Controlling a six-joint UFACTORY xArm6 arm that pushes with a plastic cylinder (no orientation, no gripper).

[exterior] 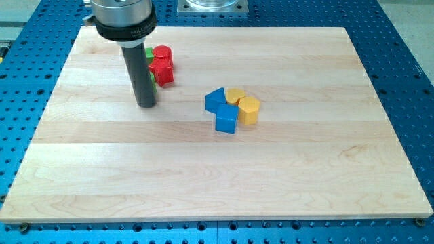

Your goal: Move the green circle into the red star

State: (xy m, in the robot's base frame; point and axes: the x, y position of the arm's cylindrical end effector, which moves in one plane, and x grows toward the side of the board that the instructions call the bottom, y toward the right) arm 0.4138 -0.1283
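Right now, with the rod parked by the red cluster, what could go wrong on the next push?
1. The green block is mostly hidden behind the rod, so its shape and exact contact with the red blocks cannot be confirmed.
2. Two red blocks sit together; which is the star is unclear, so a push may shift both.
3. My tip sits at the view's bottom-left of the cluster; pushing from here could drive the reds away instead.

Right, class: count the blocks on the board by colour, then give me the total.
Red blocks: 2
Blue blocks: 2
Yellow blocks: 2
Green slivers beside the rod: at least 1 block, mostly hidden
Total: at least 7
My tip sits toward the view's bottom left of the red blocks.
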